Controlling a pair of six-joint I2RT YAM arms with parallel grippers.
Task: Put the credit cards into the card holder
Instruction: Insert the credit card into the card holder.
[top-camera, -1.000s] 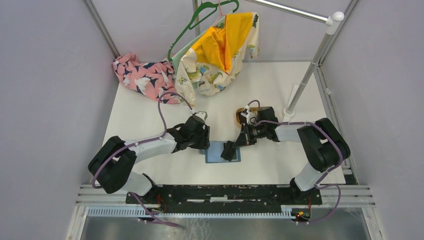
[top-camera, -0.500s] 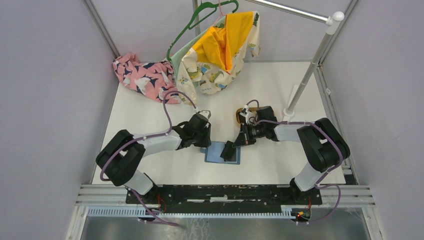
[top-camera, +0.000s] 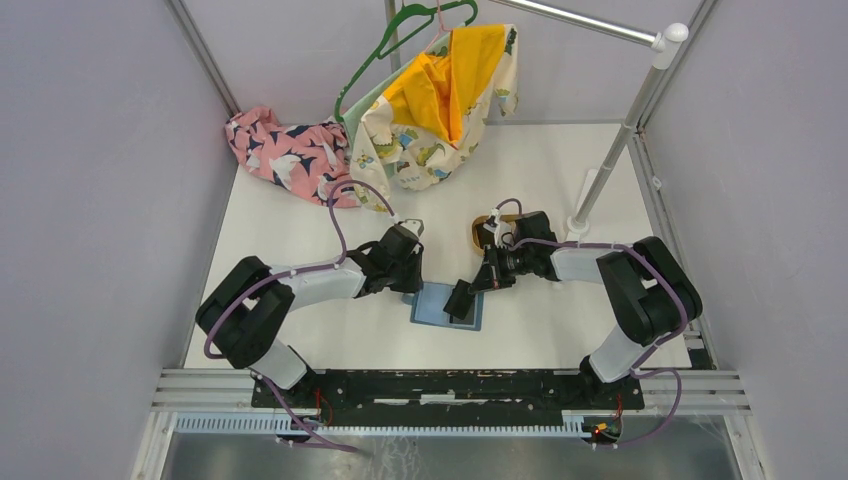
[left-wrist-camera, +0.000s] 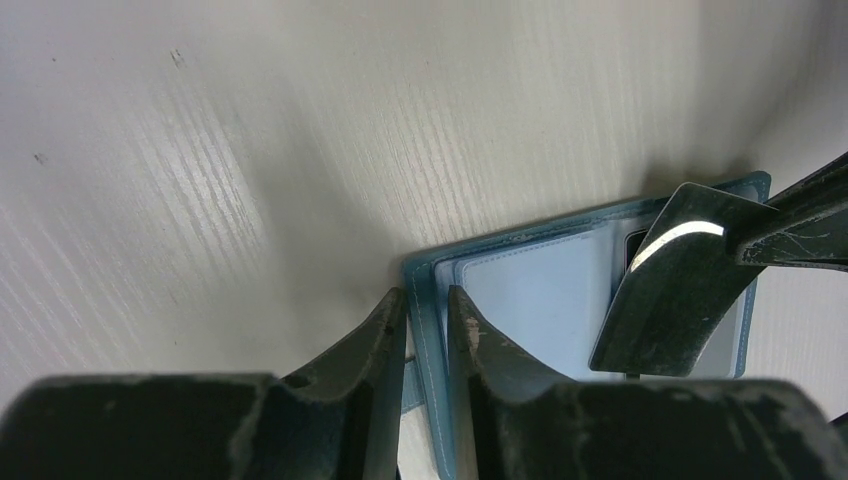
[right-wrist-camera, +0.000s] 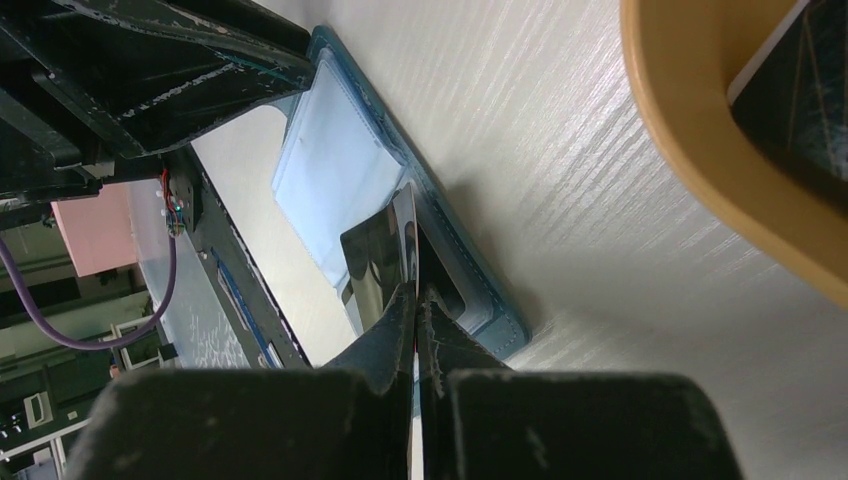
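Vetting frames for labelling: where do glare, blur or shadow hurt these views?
Left wrist: a glare streak crosses the dark card, and shadow fringes the card holder. Right wrist: card glossy with reflections, wooden tray blurred. Top external: even light, sharp.

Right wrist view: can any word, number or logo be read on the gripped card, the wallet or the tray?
No readable text in any view.
dark card in the right gripper: only glare, no print legible.
card holder: plain, no label.
second card in the wooden tray: cut off, nothing legible.

Matt, stitched leather-like card holder (left-wrist-camera: 520, 290); glossy dark card (left-wrist-camera: 670, 290); white fine-grained matt counter (left-wrist-camera: 300, 150); smooth tan wooden tray (right-wrist-camera: 680, 120).
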